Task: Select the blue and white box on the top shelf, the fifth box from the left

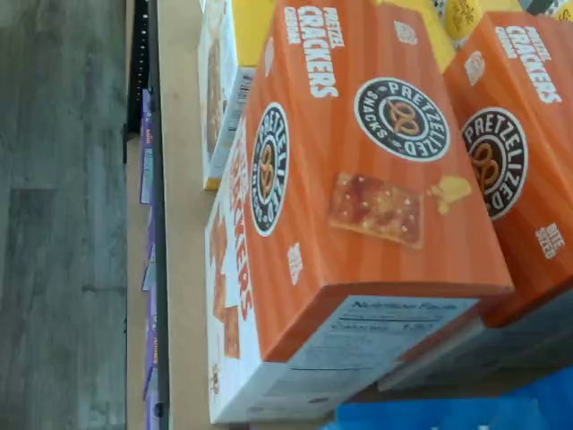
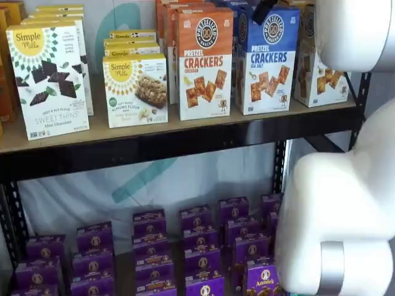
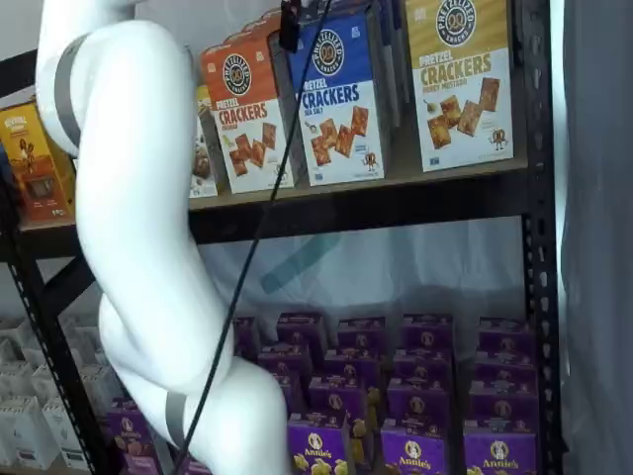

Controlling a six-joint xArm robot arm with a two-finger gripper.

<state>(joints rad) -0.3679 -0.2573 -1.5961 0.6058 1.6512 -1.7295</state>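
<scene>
The blue and white box (image 2: 266,61) stands upright on the top shelf (image 2: 185,142), between an orange Cheddar carton (image 2: 205,61) and a yellow-topped carton (image 3: 460,79). In both shelf views my gripper (image 2: 262,10) shows only as a black finger at the top edge, over the blue box's (image 3: 341,109) upper left corner, with a cable beside the gripper (image 3: 290,25). It is open and holds nothing. The wrist view looks down on the tops of the orange cartons (image 1: 358,179), with a strip of the blue box (image 1: 448,414) beside them.
Simple Mills boxes (image 2: 48,80) fill the shelf's left part. Purple boxes (image 2: 154,246) crowd the lower shelf. My white arm (image 2: 345,203) covers the right side of one shelf view and the arm (image 3: 138,198) covers the left of the other.
</scene>
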